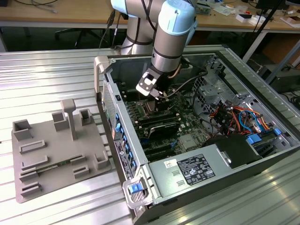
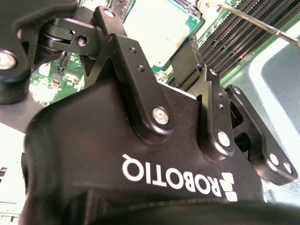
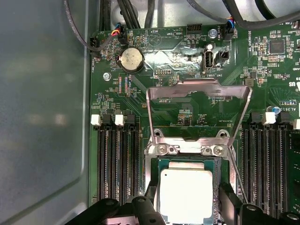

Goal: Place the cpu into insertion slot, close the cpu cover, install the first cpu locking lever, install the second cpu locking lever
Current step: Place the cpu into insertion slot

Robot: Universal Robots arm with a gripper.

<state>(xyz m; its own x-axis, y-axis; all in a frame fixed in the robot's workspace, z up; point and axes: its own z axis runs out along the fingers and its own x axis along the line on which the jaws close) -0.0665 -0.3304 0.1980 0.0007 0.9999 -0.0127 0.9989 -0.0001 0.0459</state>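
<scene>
Black hand (image 2: pixel 147 29), fingers (image 2: pixel 126 61) apart astride the cpu (image 3: pixel 186 194) in its socket (image 3: pixel 151 164), cpu cover (image 3: pixel 197 86) open.

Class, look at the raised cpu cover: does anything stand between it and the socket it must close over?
Yes. The gripper hangs over the seated cpu, fingers either side, in the closing path of the open cpu cover.

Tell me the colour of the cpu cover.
The cpu cover is silvery metal, seen best in the first wrist view.
</scene>
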